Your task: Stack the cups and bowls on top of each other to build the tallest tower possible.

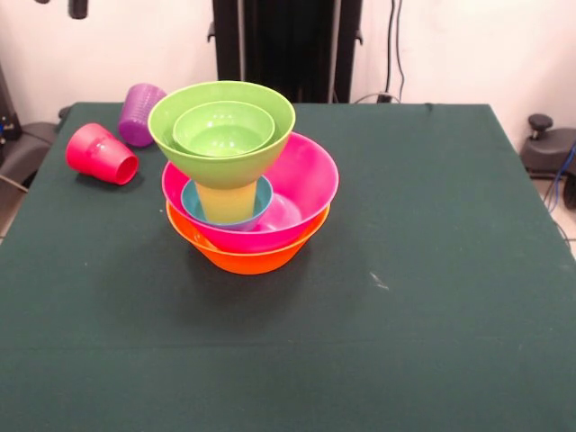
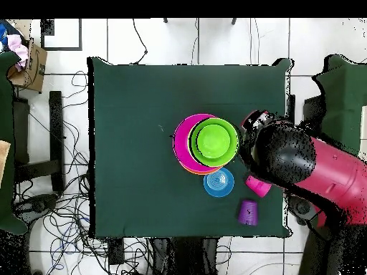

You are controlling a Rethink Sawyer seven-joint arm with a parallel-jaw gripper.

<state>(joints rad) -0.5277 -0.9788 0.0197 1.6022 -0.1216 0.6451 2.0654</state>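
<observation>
Tower (image 1: 243,171) of glossy plastic bowls stands mid-table, partly built; beside it the red tumbler (image 1: 101,154) and purple tumbler (image 1: 139,113) lie unstacked. My arm (image 2: 308,165) hovers nearby; grip state I cannot tell.

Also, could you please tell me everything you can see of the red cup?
The red cup is a small tapered tumbler of glossy pinkish-red plastic. It lies on its side on the green table, near a corner and clear of the tower. It seems to touch only the tabletop. The purple cup lies just beside it, apparently apart. Nothing grips it.
</observation>
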